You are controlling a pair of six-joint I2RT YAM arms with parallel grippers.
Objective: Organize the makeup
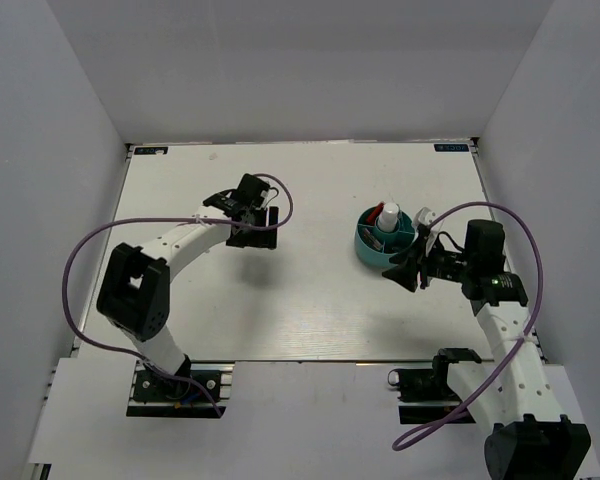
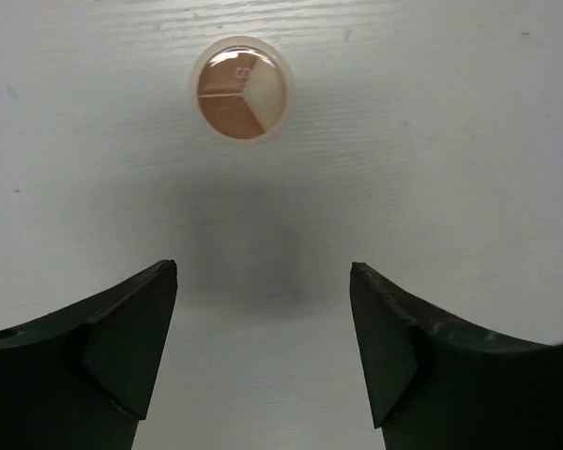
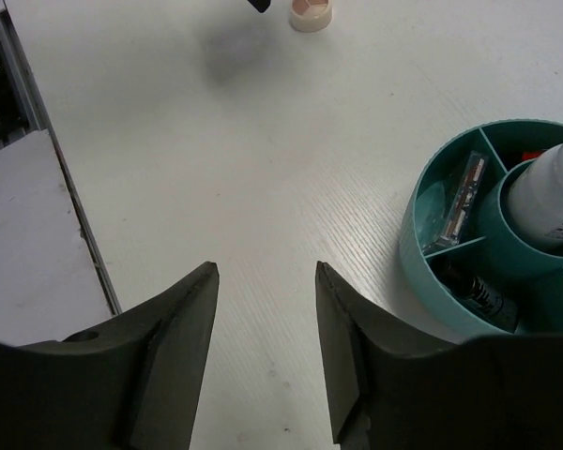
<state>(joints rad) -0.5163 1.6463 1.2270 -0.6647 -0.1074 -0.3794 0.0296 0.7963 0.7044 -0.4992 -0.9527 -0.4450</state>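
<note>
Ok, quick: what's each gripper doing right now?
Left gripper: open, empty, round compact lying ahead of it.
Right gripper: open, empty, beside the teal tub.

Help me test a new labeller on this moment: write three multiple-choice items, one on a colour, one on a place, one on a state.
1. What colour is the divided tub? A red; B teal; C yellow.
2. Where is the round compact? A inside the tub; B on the bare table, ahead of the left gripper; C clamped in the left gripper.
3. How does the left gripper stand? A shut on the compact; B shut on nothing; C open, with nothing between its fingers.

Answers:
1 B: its wall and dividers are teal in the right wrist view.
2 B: the left wrist view shows it lying on the white surface, apart from the fingers.
3 C: bare table shows through the wide gap between the fingers.
</note>
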